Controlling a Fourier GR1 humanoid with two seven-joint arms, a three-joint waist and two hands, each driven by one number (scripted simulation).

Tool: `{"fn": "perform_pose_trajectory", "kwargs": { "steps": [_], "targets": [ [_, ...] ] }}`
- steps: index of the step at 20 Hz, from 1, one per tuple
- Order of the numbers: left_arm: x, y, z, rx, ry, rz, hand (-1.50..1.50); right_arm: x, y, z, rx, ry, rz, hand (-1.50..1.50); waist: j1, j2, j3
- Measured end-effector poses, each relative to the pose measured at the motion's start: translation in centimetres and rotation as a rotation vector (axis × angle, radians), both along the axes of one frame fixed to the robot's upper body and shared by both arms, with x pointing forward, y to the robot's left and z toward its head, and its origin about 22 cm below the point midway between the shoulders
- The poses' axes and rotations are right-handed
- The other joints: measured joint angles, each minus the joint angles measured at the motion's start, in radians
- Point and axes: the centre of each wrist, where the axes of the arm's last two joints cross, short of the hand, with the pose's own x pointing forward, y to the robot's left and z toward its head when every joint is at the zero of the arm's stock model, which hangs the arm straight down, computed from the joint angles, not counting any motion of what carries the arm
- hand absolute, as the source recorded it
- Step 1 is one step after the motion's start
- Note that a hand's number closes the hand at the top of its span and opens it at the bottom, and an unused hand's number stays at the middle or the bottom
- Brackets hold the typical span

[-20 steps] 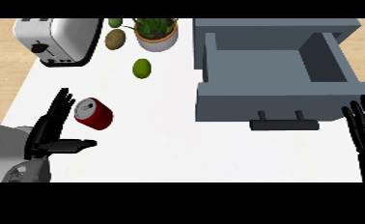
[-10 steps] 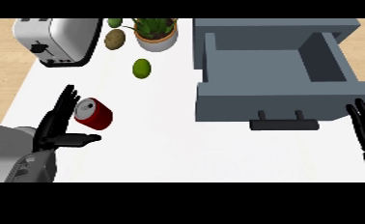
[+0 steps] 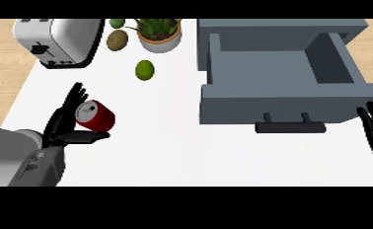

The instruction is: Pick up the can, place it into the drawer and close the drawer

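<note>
Left hand [image 3: 64, 123] is sitting right against the can [image 3: 94, 116]: fingers straight and spread up along the can's left side, thumb sticking out under it. Nothing is curling round the can, so it's a touch, not a grip. Right hand [image 3: 365, 122] is only showing as a few dark fingers at the view's right edge, just right of the drawer [image 3: 280, 77]; can't tell how its fingers are set.

Count: one can, one drawer, one toaster [image 3: 59, 41], one potted plant [image 3: 160, 33], two limes [image 3: 145, 69], one potato [image 3: 117, 40].

Can is red with a silver top, lying tilted on the white counter [image 3: 182, 149], well left of the drawer and below-left of the nearer lime. Drawer is grey, standing open, dark handle facing the robot.
</note>
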Motion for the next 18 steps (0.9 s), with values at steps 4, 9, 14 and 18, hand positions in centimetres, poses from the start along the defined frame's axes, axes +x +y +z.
{"fn": "perform_pose_trajectory", "kwargs": {
  "steps": [4,9,14,18],
  "targets": [
    [0.7,-1.4,-0.4,-0.008,0.002,-0.007,-1.5,-0.4,0.0,-0.7,0.006,-0.007,0.006,-1.5,-0.002,0.001,0.0],
    [1.4,-2.1,-0.5,-0.008,-0.003,-0.038,-1.5,-0.4,0.2,-1.0,0.004,-0.002,0.012,-1.5,-0.002,0.001,0.0],
    [2.3,-2.5,0.0,-0.02,-0.015,-0.058,1.5,-0.2,-0.3,-0.6,0.005,-0.003,0.013,-1.5,-0.002,0.0,0.0],
    [3.0,-3.4,0.4,-0.044,-0.031,-0.082,1.5,-0.4,0.0,-0.2,0.013,-0.004,0.006,-1.5,0.0,-0.001,0.001]
  ]
}}
